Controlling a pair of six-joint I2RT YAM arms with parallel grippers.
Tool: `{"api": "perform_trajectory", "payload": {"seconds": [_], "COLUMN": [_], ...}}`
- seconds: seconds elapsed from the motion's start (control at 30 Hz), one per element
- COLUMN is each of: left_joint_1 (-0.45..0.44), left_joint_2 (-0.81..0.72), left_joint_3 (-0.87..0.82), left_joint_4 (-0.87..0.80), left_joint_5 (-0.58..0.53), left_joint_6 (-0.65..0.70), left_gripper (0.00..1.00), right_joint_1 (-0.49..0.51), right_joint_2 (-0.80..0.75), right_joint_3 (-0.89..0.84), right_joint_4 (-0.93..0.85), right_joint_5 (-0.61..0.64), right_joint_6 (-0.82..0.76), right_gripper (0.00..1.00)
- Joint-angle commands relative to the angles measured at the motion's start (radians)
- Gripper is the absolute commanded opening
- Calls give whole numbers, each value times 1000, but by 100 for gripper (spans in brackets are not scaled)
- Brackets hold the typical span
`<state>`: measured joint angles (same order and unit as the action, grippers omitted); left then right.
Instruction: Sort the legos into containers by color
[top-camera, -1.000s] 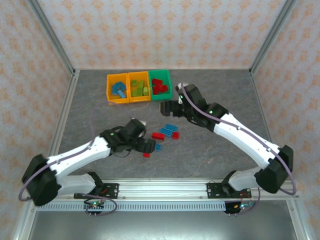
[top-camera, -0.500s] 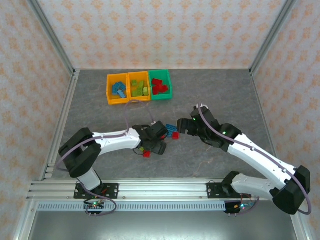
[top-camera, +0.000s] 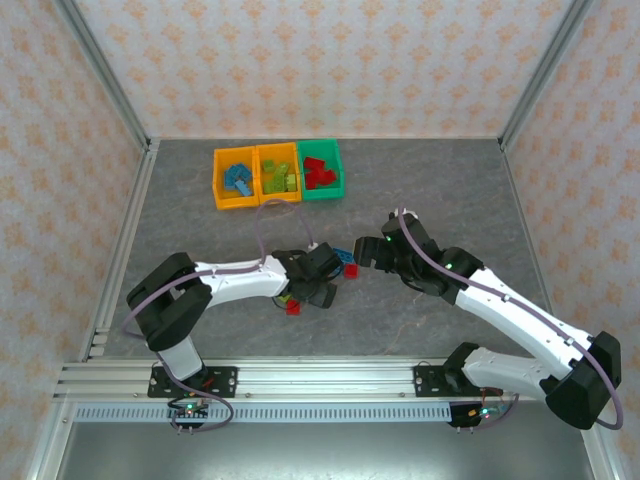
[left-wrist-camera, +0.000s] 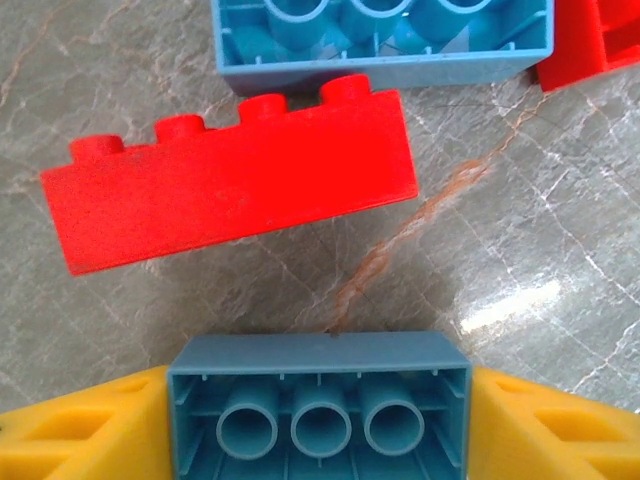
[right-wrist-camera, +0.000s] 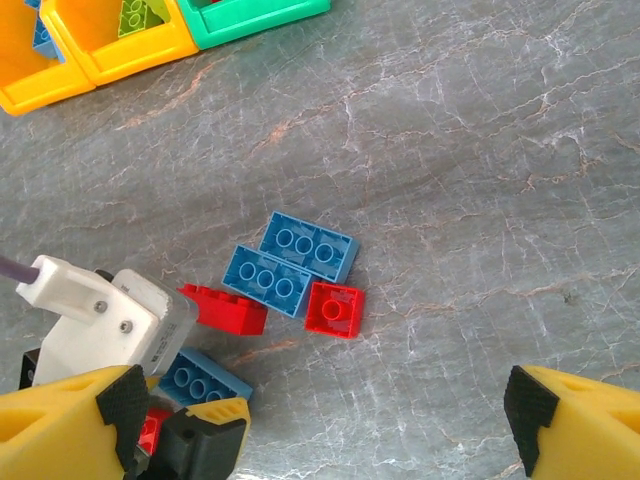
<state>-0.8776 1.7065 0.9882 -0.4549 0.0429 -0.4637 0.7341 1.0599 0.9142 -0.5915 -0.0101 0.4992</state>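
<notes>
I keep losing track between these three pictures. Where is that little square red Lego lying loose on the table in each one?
Top external: the small red brick lies near the middle of the picture, just below the neighbouring blue brick.
Left wrist: a cropped piece of it sits in the top right corner.
Right wrist: it sits near the centre.
Shared landmark: the neighbouring blue brick, to its left in both wrist views.

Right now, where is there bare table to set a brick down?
Bare: the table right of the green bin, and the strip left of the orange bins. Crowded: loose legos beside the left gripper, which clasps a blue lego.
</notes>
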Motion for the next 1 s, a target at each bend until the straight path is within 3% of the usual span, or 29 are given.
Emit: {"api": "perform_trajectory", "payload": {"seconds": [0.0, 0.1, 0.3, 0.5, 0.7, 0.83, 0.97], "left_joint_1": [-4, -4, -6, 49, 323, 538, 665], "left_joint_2": [36, 52, 8, -230, -287, -136, 37], "left_joint_3": [-1, 6, -9, -27, 86, 274, 485], "left_joint_4": [-5, 0, 22, -6, 13, 40, 9], "left_joint_5": [-26, -26, -34, -108, -48, -40, -35], "left_joint_6": [0, 1, 3, 63, 153, 159, 146], "left_gripper": [73, 70, 49, 49, 50, 49, 51], "right_joint_1": [-2, -2, -1, -2, -1, -1, -1], "right_joint_2": [-20, -20, -20, -18, -41, -38, -23], "right_joint_3": [12, 8, 13, 29, 19, 2, 15], "right_joint_4": [-16, -10, -6, -7, 36, 69, 63], "right_joint_5": [-3, -6, -63, -217, -256, -234, -252], "right_joint_6": [20, 24, 19, -4, 18, 36, 28], "right_gripper": [94, 94, 94, 94, 93, 93, 93]}}
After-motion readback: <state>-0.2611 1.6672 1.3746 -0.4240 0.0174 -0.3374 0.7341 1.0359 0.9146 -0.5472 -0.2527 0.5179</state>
